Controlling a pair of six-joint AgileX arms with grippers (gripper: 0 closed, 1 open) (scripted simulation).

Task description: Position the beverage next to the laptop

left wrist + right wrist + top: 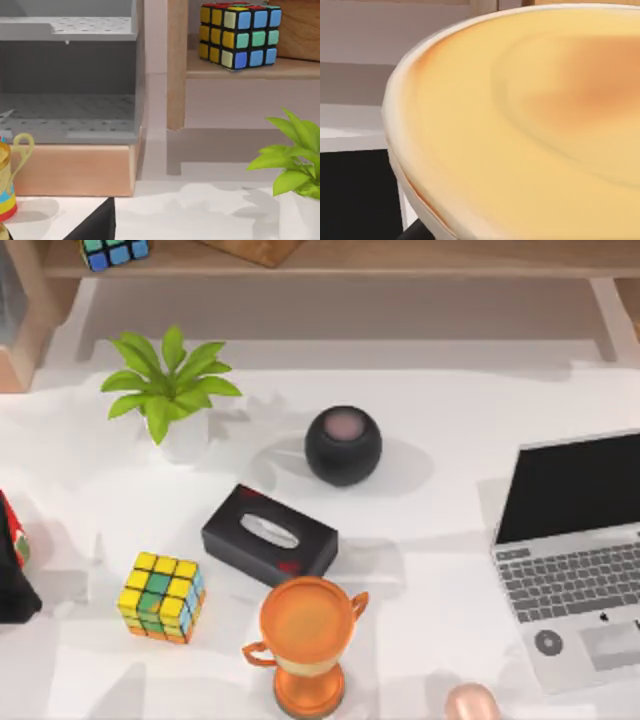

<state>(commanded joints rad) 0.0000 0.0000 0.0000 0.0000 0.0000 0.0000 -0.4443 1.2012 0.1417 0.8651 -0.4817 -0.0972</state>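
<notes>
One laptop (575, 555) stands open at the right edge of the desk (440, 540), with its black screen up. Near the front edge stands an orange trophy (305, 640); behind it lies a black tissue box (268, 536). I cannot tell how the jaws of either arm stand.

Around the tissue box (269, 535) on the table (420, 570): speaker (343, 445) behind and to the right, plant (168, 390) behind and to the left, cube (160, 597) left, trophy (305, 645) just in front, laptop (575, 560) far right.
</notes>
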